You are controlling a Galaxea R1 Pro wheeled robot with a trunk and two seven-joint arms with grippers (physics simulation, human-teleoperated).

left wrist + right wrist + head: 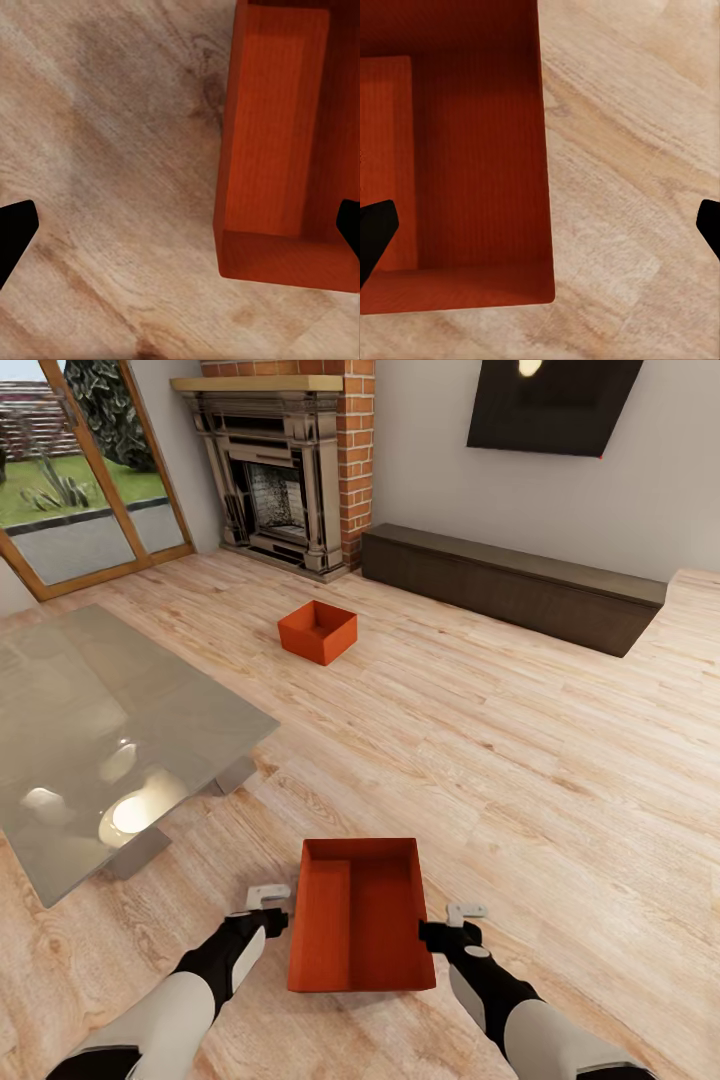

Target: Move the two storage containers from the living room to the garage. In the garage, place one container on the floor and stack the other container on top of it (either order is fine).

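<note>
We're in the living room: one orange bin (360, 930) sits on the wood floor (520, 760) right between the two arms, open side up. The left gripper (268, 908) hangs just beside its left wall, the right gripper (452, 922) just beside its right wall. Both stand wide open (in the wrist views each has one fingertip over the bin, the other over bare planks). The second bin (318, 631) rests farther off, near the brick fireplace (290, 470), past the glass table (90, 730).
</note>
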